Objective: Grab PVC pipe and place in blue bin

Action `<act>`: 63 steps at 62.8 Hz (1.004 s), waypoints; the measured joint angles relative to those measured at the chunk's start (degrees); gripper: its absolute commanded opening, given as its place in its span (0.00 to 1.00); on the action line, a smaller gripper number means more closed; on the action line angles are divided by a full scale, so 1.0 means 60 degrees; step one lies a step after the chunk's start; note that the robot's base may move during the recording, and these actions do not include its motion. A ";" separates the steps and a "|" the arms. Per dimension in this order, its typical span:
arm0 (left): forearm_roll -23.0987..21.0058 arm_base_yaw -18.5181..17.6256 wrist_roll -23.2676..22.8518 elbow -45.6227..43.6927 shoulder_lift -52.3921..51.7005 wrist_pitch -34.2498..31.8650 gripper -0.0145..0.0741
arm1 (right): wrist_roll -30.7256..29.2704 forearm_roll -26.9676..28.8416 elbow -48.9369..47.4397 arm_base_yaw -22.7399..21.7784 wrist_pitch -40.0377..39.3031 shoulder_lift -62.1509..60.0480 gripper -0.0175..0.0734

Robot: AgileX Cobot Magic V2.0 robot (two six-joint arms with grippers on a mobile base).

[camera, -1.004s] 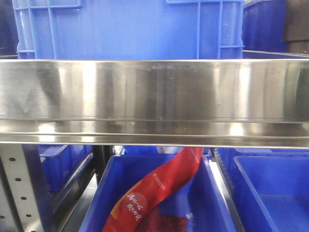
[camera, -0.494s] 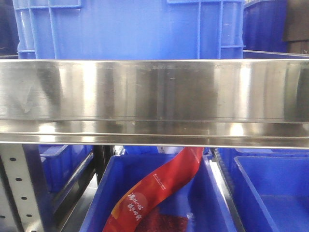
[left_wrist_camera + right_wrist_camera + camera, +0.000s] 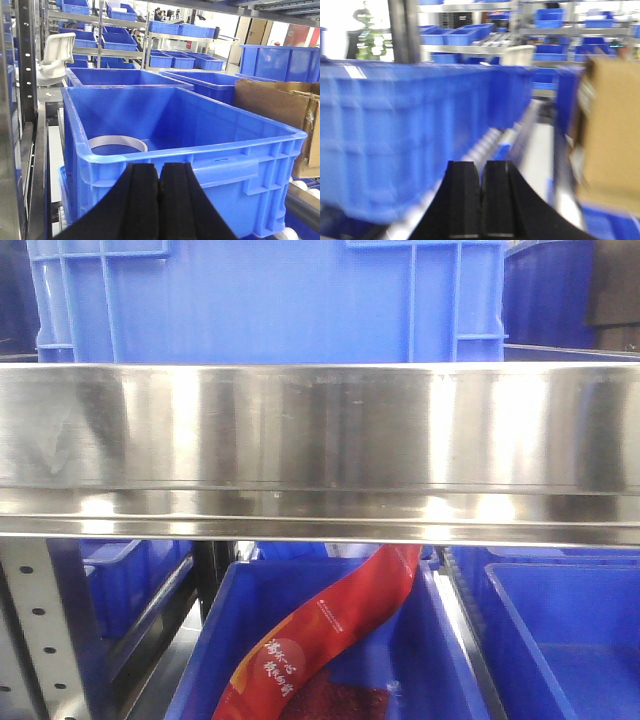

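A short, wide grey-white PVC pipe [image 3: 118, 145] stands on end in the near left corner of a large blue bin [image 3: 200, 150] in the left wrist view. My left gripper [image 3: 159, 172] is shut and empty, just in front of the bin's near wall, below its rim. My right gripper [image 3: 481, 170] is shut and empty; its view is blurred, with a blue bin [image 3: 395, 135] on its left. Neither gripper shows in the front view.
A steel shelf beam [image 3: 320, 450] fills the front view, a blue crate [image 3: 270, 300] above it, and lower blue bins, one holding a red packet [image 3: 320, 640]. Cardboard boxes stand at right [image 3: 280, 115] [image 3: 612, 135]. Shelving uprights [image 3: 25, 100] stand at left.
Nothing has visibly changed in the front view.
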 measured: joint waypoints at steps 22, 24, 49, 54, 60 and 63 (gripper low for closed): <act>0.0000 0.0000 0.0000 0.0000 0.0000 0.0000 0.04 | 0.0000 0.0000 0.2313 -0.1181 0.0230 -0.2229 0.01; 0.0000 0.0000 0.0000 0.0000 0.0000 -0.0019 0.04 | 0.0000 0.0000 0.2385 -0.1179 0.0230 -0.2394 0.01; 0.0000 0.0000 0.0000 0.0000 0.0000 -0.0019 0.04 | 0.0000 -0.0358 0.2434 -0.1186 0.1024 -0.3560 0.01; 0.0000 0.0000 0.0000 0.0000 0.0000 -0.0019 0.04 | 0.0000 -0.0376 0.2434 -0.1186 0.1024 -0.3575 0.01; 0.0000 0.0000 0.0000 0.0000 0.0000 -0.0019 0.04 | 0.0000 -0.0396 0.2434 -0.1186 0.1024 -0.3575 0.01; 0.0000 0.0000 0.0000 0.0000 0.0000 -0.0019 0.04 | 0.0000 -0.0396 0.2434 -0.1186 0.1006 -0.3575 0.01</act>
